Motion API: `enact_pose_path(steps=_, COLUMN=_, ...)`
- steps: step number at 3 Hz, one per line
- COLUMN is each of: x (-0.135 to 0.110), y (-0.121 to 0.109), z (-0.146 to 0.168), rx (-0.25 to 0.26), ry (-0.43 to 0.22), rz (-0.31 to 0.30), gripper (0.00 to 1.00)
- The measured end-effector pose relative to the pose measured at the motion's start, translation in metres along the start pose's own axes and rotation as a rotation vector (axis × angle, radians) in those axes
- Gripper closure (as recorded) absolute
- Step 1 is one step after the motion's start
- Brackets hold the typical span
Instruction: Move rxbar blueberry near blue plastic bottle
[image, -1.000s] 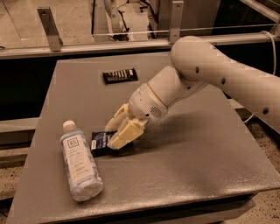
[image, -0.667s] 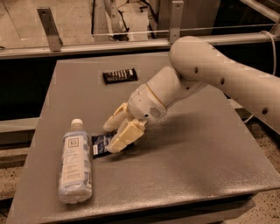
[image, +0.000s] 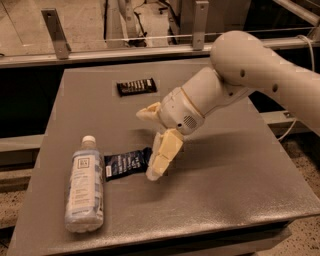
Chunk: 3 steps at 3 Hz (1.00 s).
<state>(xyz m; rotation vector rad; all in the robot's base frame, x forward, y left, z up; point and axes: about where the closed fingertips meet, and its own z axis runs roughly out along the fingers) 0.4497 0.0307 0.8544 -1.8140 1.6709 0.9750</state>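
Since a second ago the gripper (image: 147, 145) has drawn up and rightward off the rxbar blueberry (image: 125, 162), and the blue plastic bottle (image: 85, 187) has swung so that its base now points more straight down the frame. The thick, smooth cream arm (image: 260, 65) comes in from the upper right and bends down to a rounded wrist near the middle of the frame. Its two blocky, pale yellow fingers (image: 165, 150) are spread wide and grip nothing: one points left at mid-height, the other slants down, its tip just beside the bar's right end. Whether that tip touches the wrapper I cannot tell.

The bar is a flat, dark navy wrapper with white print, lying on the matte grey table (image: 225, 190) in the lower left, just right of the bottle. The bottle lies on its side, clear and pale blue, with a white cap toward the top and a light label. A black bar wrapper (image: 136, 86) with white lettering lies well apart, near the table's far edge.
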Motion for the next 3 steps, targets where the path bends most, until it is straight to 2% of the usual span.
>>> enact_pose_path(steps=1, x=0.010, y=-0.011, z=-0.054, rx=0.148, ry=-0.027, rz=-0.001, gripper=0.00)
enact_pose_path(steps=2, x=0.021, y=-0.012, z=-0.118, rx=0.329, ry=-0.092, rz=-0.013, gripper=0.00)
enact_pose_path(steps=3, x=0.025, y=-0.009, z=-0.123, rx=0.340, ry=-0.092, rz=-0.009, gripper=0.00)
